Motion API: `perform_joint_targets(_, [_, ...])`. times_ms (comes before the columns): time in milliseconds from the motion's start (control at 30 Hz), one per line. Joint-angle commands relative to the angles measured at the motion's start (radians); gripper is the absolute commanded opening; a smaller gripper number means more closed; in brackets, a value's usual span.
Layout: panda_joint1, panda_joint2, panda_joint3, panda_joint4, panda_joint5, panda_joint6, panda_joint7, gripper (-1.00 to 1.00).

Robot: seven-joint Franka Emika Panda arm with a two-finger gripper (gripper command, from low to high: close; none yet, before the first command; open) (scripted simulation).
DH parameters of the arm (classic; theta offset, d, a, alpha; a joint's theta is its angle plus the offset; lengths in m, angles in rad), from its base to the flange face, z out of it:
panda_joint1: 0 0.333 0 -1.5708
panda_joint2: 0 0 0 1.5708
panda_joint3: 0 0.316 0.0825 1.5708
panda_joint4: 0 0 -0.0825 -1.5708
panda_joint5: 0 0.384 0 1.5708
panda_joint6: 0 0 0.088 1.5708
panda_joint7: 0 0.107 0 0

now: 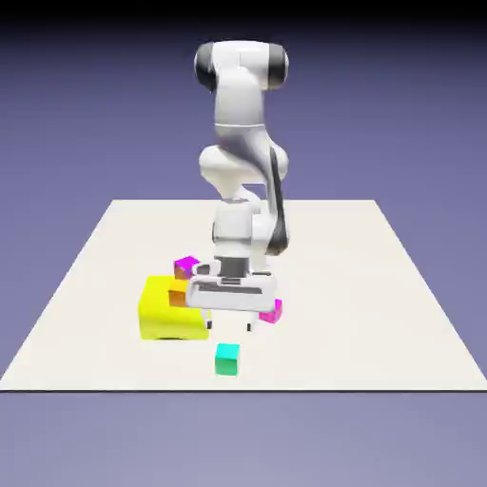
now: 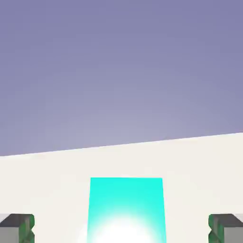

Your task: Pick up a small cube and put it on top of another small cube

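Note:
The small cube (image 1: 226, 359), teal-green and plain-faced, rests on the white table near its front edge. My gripper (image 1: 229, 325) hangs low over the table just behind and above it, jaws spread wide and holding nothing. In the hand view the small cube (image 2: 126, 209) fills the lower middle. It lies between the two grey fingertips (image 2: 17, 228) of the gripper (image 2: 121, 232), with bare table on either side of it and no contact.
A big yellow block (image 1: 169, 312) sits at the gripper's side toward the exterior view's left, with an orange cube (image 1: 178, 297) against its upper edge. One magenta cube (image 1: 186, 265) lies behind the block, another magenta cube (image 1: 272, 311) beside the hand.

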Motion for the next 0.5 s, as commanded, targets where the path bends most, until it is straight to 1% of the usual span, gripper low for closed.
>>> perform_joint_targets(0, [-0.003,0.036,0.002,0.019,-0.003,0.017,0.002,0.0])
perform_joint_targets(200, [-0.024,0.253,0.017,0.136,-0.019,0.117,0.015,0.0])
perform_joint_targets(233, [-0.025,0.262,0.018,0.141,-0.019,0.121,0.016,0.0])
perform_joint_targets(267, [-0.025,0.262,0.018,0.141,-0.019,0.121,0.016,-1.0])
perform_joint_targets(300, [-0.025,0.262,0.018,0.141,-0.019,0.121,0.016,-1.0])
perform_joint_targets(467, [-0.008,0.081,0.006,0.044,-0.006,0.037,0.005,-1.0])
